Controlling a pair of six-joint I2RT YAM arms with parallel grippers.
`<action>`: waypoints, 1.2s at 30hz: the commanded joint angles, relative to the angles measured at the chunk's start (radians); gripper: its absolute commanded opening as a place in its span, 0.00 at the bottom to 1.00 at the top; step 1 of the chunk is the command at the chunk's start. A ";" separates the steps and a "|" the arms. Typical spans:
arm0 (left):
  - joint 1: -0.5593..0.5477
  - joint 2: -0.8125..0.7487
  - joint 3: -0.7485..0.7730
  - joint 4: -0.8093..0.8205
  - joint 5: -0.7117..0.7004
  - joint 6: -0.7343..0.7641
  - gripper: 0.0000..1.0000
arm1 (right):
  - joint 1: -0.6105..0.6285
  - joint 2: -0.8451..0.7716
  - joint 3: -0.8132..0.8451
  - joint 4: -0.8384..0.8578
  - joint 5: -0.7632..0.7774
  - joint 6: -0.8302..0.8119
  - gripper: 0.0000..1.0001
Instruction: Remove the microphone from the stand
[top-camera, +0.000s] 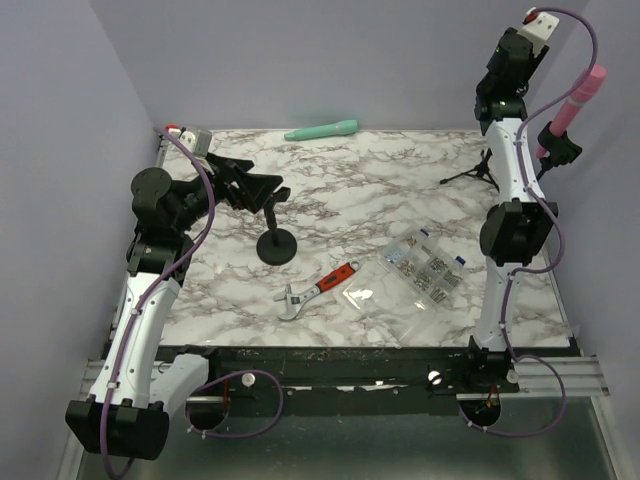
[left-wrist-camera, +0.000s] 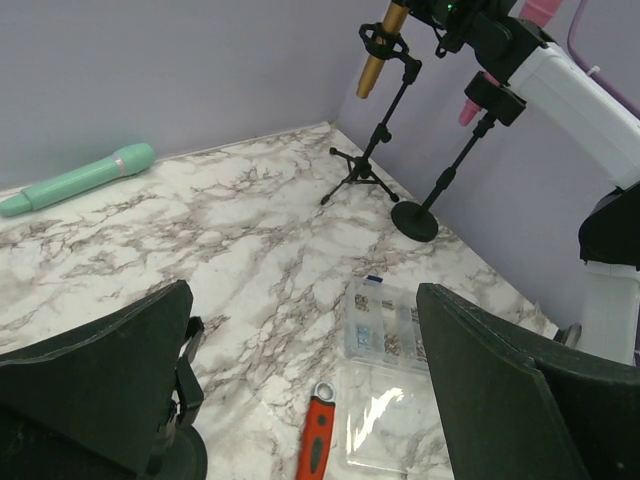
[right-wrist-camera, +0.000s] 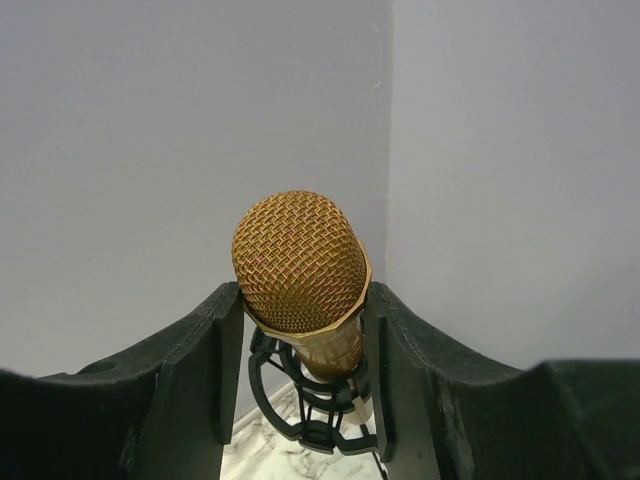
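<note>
In the right wrist view a gold microphone (right-wrist-camera: 300, 265) stands upright in the black clip (right-wrist-camera: 310, 410) of its stand. My right gripper (right-wrist-camera: 302, 302) is shut on it, one finger pressed against each side just under the mesh head. From the left wrist view the same microphone (left-wrist-camera: 380, 50) sits atop a tripod stand (left-wrist-camera: 362, 165) at the far right corner. The top view shows the tripod legs (top-camera: 478, 170), while the right arm hides the microphone itself. My left gripper (top-camera: 250, 185) is open and holds nothing.
A pink microphone (top-camera: 580, 100) sits on a second stand at the right wall. An empty round-base stand (top-camera: 275, 245) is beside my left gripper. A green microphone (top-camera: 322, 130) lies at the back. A red wrench (top-camera: 318, 290) and a clear parts box (top-camera: 420, 265) lie mid-table.
</note>
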 joint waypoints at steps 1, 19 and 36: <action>-0.006 -0.018 0.005 0.031 0.020 -0.005 0.98 | -0.008 -0.085 0.054 0.052 0.007 -0.020 0.01; -0.011 -0.011 0.001 0.031 0.014 -0.002 0.99 | -0.008 -0.182 0.119 0.100 -0.122 0.006 0.01; -0.012 -0.012 0.003 0.021 0.002 0.011 0.98 | 0.048 -0.447 -0.143 0.064 -0.325 0.356 0.01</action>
